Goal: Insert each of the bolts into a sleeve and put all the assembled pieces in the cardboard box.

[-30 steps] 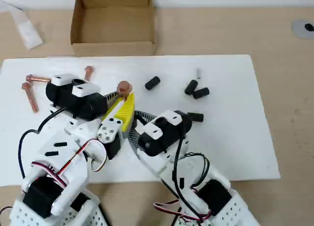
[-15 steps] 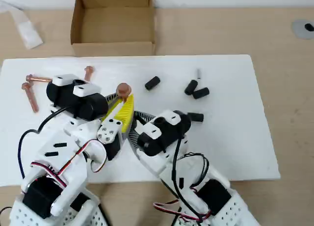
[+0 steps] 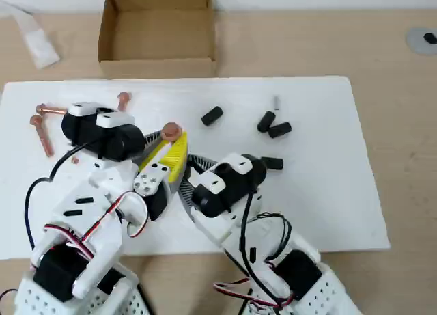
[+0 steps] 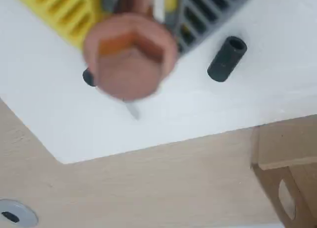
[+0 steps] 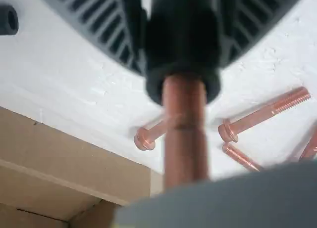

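**Bolt meets sleeve between the two sets of jaws**

The left jaws, one yellow and one grey, are clenched on a copper bolt (image 4: 130, 55). In the left wrist view we look straight at its six-sided head. The right jaws, dark and ribbed, are grasping a black sleeve (image 5: 183, 45). In the right wrist view the bolt's shaft runs into the mouth of that sleeve, but we cannot tell how far in it reaches.

From above, we see the held bolt's head over the white sheet (image 3: 321, 192), left of its middle and between the two arms' wrists. It is well apart from the cardboard box (image 3: 157, 67).

Four spare sleeves lie on the sheet. The first sleeve (image 3: 212, 115) lies near the bolt head, on its right. The second sleeve (image 3: 265, 121) and third sleeve (image 3: 279, 130) lie just beside each other farther right. The fourth sleeve (image 3: 272, 163) lies just beside the right arm's wrist.

Four spare bolts lie at the sheet's left end. The first spare bolt (image 3: 51, 111) and second spare bolt (image 3: 44, 139) are near the left edge, and the left arm covers part of the first. The third spare bolt (image 3: 123, 100) is near the far edge, and the fourth is mostly hidden under the left arm.

The box stands with its top open on the wooden counter (image 3: 396, 124), just past the sheet's far edge.
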You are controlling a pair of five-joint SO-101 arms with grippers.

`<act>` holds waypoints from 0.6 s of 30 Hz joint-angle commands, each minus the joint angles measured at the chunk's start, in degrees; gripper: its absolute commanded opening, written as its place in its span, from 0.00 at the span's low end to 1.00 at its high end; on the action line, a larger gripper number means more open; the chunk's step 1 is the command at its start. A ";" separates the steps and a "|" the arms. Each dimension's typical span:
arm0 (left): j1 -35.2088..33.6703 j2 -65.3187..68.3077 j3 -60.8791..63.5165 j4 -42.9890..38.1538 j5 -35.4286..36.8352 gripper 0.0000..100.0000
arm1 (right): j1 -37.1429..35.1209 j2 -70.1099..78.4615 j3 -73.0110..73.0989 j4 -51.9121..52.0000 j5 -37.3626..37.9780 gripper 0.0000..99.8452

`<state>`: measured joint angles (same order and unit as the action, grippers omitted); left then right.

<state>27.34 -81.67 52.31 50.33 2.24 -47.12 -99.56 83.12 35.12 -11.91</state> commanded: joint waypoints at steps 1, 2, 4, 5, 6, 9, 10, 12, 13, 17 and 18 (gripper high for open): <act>-0.97 -0.22 -0.79 2.29 0.62 0.13 | -0.57 -0.92 -0.66 -1.76 -0.26 0.01; -1.05 -0.13 -0.88 2.90 0.70 0.13 | -0.57 -0.92 -0.66 -1.76 -0.26 0.01; -1.14 -0.13 -0.88 4.13 2.29 0.14 | -0.57 -0.84 -0.66 -1.76 -0.26 0.01; -1.14 -0.13 -0.88 4.75 3.34 0.14 | -0.57 -0.84 -0.66 -1.76 -0.26 0.01; -1.14 -0.13 -0.88 5.27 3.96 0.14 | -0.57 -0.84 -0.66 -1.76 -0.26 0.01; -1.05 -0.13 -2.29 7.56 4.31 0.14 | -0.48 -0.75 -0.57 -1.32 -0.26 0.01; -0.88 -0.13 -3.34 8.70 4.31 0.14 | -0.48 -0.75 -0.57 -1.32 -0.26 0.01; -0.70 -0.13 -5.54 11.43 4.31 0.15 | -0.22 -0.04 -0.75 -1.32 -0.35 0.01; -0.62 -0.04 -6.68 13.10 4.31 0.16 | 0.40 0.92 -1.10 -1.32 -0.53 0.01; -1.05 -0.04 -10.20 18.73 4.31 0.17 | 3.21 8.04 -6.20 -1.76 -1.49 0.01; -1.14 -0.04 -11.08 20.31 4.31 0.17 | 3.82 10.51 -8.57 -1.76 -2.55 0.01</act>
<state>27.16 -82.02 45.98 67.56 6.29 -45.63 -93.58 82.86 35.12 -12.44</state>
